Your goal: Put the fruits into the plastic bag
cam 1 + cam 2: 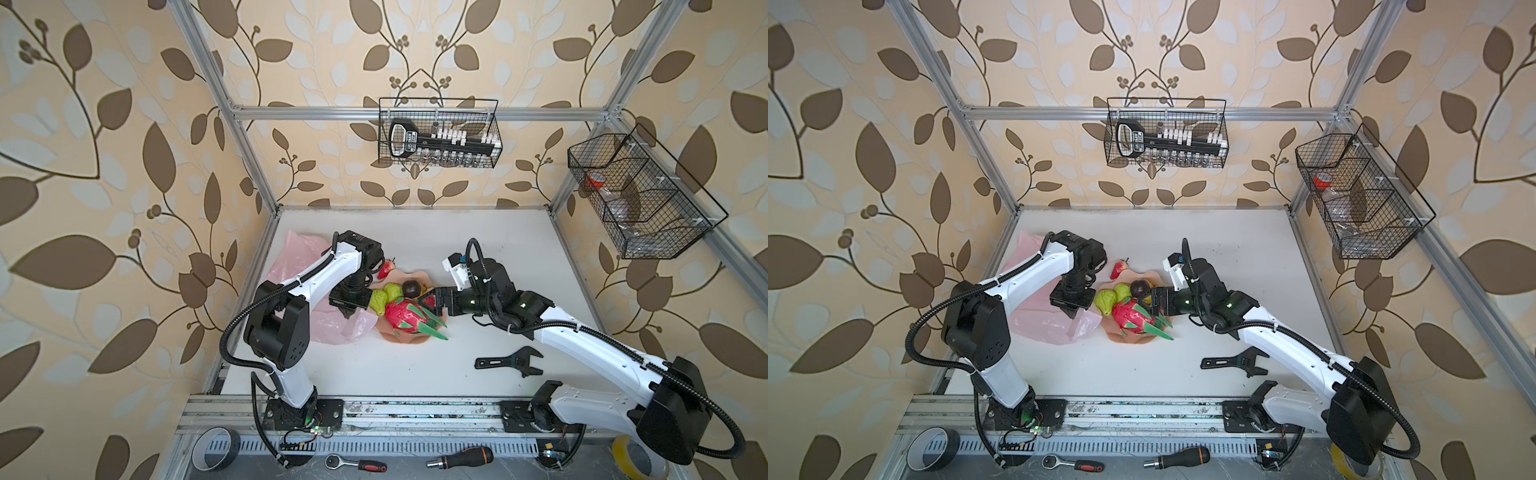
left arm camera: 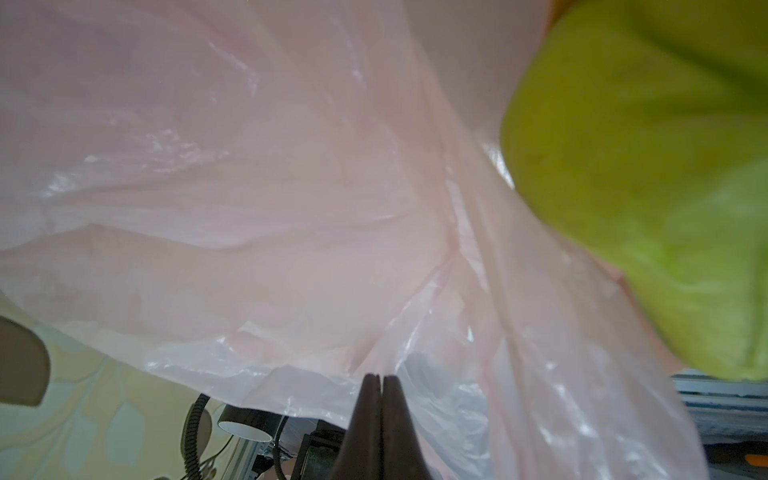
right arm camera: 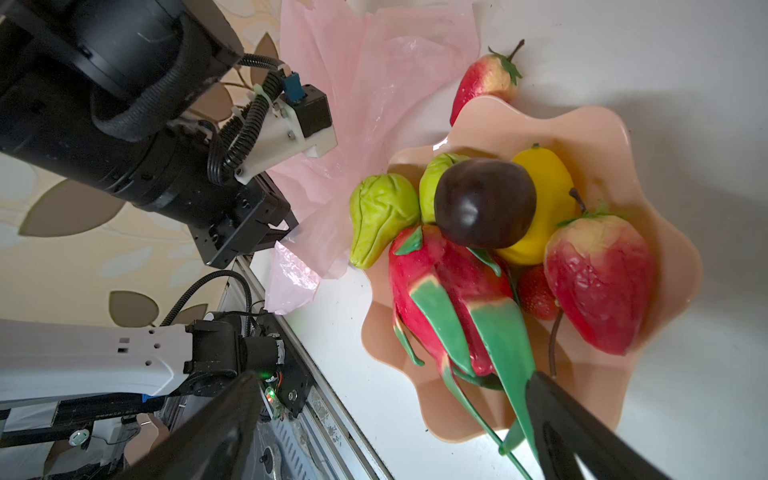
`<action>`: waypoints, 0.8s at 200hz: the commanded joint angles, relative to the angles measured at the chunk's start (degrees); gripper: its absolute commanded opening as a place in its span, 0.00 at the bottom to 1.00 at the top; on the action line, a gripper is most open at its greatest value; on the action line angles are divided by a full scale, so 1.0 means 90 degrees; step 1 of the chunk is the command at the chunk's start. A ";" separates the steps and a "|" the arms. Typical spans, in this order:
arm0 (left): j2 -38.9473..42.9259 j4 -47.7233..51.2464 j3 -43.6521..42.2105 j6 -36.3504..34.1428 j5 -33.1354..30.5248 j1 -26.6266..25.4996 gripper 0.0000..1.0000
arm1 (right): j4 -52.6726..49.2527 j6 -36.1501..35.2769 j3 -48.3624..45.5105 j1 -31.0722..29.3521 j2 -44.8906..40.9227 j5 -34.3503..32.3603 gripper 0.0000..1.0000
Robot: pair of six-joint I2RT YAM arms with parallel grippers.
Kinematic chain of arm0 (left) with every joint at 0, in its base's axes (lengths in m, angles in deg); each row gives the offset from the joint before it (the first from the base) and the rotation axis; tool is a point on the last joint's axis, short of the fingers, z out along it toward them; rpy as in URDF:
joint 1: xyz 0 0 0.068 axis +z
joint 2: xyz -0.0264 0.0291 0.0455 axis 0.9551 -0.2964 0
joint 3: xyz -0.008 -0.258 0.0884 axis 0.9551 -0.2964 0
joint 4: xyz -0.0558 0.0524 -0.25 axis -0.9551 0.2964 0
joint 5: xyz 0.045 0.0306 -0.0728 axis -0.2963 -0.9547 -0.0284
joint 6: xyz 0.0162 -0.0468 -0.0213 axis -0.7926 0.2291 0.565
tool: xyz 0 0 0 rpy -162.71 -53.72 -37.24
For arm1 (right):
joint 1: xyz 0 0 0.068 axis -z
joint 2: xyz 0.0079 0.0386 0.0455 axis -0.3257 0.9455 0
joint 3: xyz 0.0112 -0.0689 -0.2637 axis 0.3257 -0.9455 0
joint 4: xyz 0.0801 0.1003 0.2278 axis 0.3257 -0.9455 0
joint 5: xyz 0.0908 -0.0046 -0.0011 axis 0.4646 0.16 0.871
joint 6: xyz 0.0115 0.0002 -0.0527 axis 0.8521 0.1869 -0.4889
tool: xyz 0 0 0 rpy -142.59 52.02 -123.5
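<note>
Nearest on the white bench (image 1: 415, 374) lies a black wrench (image 1: 511, 360), well apart from the rest. Beyond it stands the peach bowl (image 1: 409, 338), glossy, with a wavy scalloped rim. Both top views show in it the dragon fruit (image 1: 401, 318), pink-red with stiff green scales that overhang the rim, two ridged green pears (image 1: 1105, 302) and a smooth dark purple ball (image 1: 411, 287) on top.

The right claw (image 1: 433, 303) covers the bowl's right side there. Only the right wrist view shows what lies under it: a yellow fruit (image 3: 544, 199), a mottled big strawberry (image 3: 598, 282) and a small strawberry (image 3: 536, 293) just beside it. That view also shows this claw's fingers (image 3: 582, 436) spread wide, holding nothing.

The bag (image 1: 299, 257), thin, pale pink and crinkled, lies left of the bowl and touches it. The left claw (image 1: 347, 311) points down at its near edge. The left wrist view alone shows its fingers (image 2: 365, 415) pressed together on the film, with creases running to the tips and a pear as a green blur.

Farthest, a third strawberry (image 1: 385, 269) lies on the bench against the bowl's rim.
</note>
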 commanded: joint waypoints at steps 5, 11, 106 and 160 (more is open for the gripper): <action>0.0454 0.0190 0.0172 0.0251 -0.0087 -0.0024 0.00 | -0.0017 -0.0128 0.0457 -0.0029 0.0228 0.0023 1.00; 0.0484 0.0186 0.0182 0.0262 -0.0071 -0.0024 0.00 | -0.0023 -0.0142 0.0494 -0.0029 0.0269 0.0012 1.00; 0.0821 -0.0086 0.0349 0.0216 0.0285 0.0246 0.08 | -0.0204 -0.0324 0.0627 -0.0002 0.0364 -0.0063 1.00; 0.0538 0.0086 0.0381 -0.0095 -0.0094 0.0239 0.59 | -0.0317 -0.0364 0.0473 0.0053 0.0237 -0.0061 1.00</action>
